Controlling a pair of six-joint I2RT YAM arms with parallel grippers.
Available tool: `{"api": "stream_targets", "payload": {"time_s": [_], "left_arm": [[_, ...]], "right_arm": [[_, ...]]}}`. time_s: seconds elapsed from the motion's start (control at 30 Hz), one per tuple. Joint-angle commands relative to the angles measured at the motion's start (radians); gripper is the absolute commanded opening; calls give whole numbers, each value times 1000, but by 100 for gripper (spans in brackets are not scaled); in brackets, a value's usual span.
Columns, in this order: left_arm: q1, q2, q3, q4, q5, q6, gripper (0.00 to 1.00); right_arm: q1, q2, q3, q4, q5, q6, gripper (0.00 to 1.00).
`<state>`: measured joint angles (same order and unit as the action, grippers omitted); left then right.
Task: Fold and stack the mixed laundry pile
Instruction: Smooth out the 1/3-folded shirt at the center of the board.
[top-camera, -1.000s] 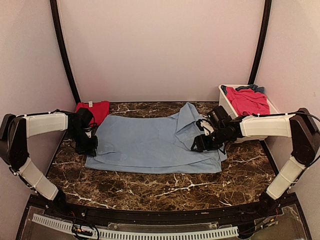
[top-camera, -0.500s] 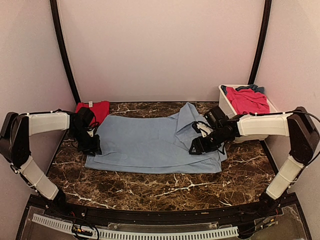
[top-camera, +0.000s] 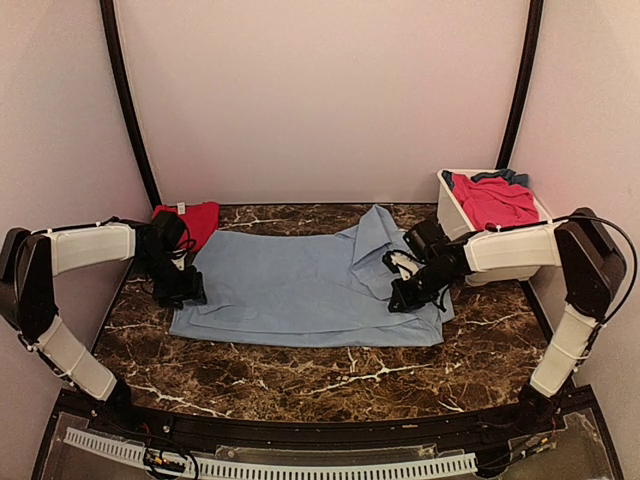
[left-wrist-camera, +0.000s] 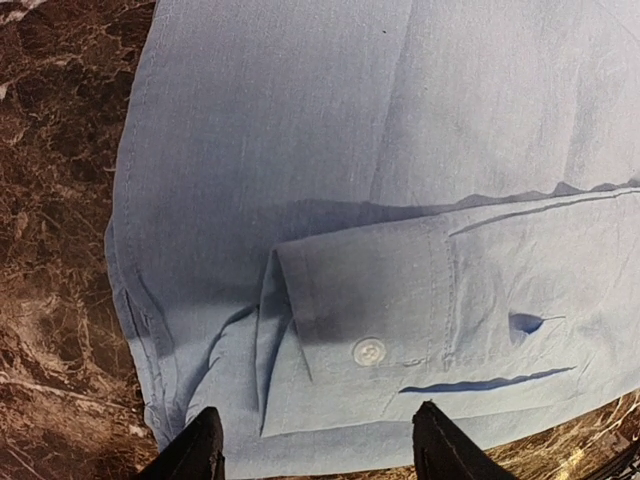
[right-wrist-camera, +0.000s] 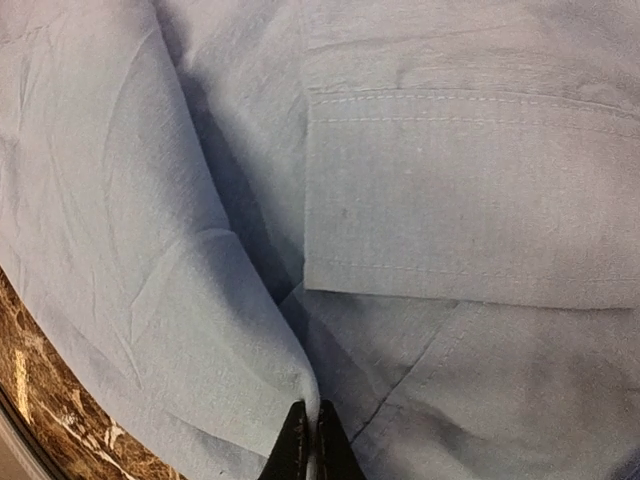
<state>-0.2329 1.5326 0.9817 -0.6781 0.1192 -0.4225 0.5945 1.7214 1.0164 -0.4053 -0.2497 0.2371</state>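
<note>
The light-blue shirt (top-camera: 295, 285) lies spread flat across the marble table, with a buttoned cuff (left-wrist-camera: 368, 350) folded onto its left end. My left gripper (top-camera: 190, 292) hovers at that left edge. Its jaws stand open (left-wrist-camera: 320, 452) on either side of the cuff, with nothing held. My right gripper (top-camera: 405, 298) is over the shirt's bunched right end, shut (right-wrist-camera: 308, 445) on a raised fold of the shirt (right-wrist-camera: 250, 330). A red garment (top-camera: 190, 220) lies at the back left. A pink-red piece (top-camera: 495, 200) and a darker blue piece (top-camera: 512, 176) sit in the tub.
A white plastic tub (top-camera: 450, 205) stands at the back right, just behind my right arm. Bare marble (top-camera: 330, 375) shows in front of the shirt. Black frame posts (top-camera: 125, 100) rise at both back corners.
My left gripper has opened at the shirt's left edge and shifted slightly right. My right gripper has dropped onto the shirt's right end and shut on a fold.
</note>
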Motion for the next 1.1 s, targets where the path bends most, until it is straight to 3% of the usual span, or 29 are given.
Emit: {"api": "stream_targets", "payload": {"time_s": [0.0, 0.17, 0.43, 0.53, 0.7, 0.87, 1.07], "left_arm": [[4, -34, 26, -14, -11, 7, 64], [4, -31, 25, -5, -11, 10, 64], [4, -59, 41, 6, -1, 10, 67], [4, -84, 43, 18, 14, 9, 75], [4, -132, 62, 24, 29, 22, 82], [2, -168, 76, 51, 83, 34, 98], [-36, -148, 78, 80, 116, 26, 99]], "right_arm": [[-31, 42, 34, 25, 54, -17, 7], [-39, 61, 55, -3, 128, -22, 17], [-41, 21, 90, -67, 194, 1, 51], [-41, -38, 113, -90, 185, 7, 59], [-41, -104, 144, -112, 120, 6, 62], [-33, -149, 136, -81, 4, 29, 63], [13, -143, 76, 18, -134, 103, 63]]}}
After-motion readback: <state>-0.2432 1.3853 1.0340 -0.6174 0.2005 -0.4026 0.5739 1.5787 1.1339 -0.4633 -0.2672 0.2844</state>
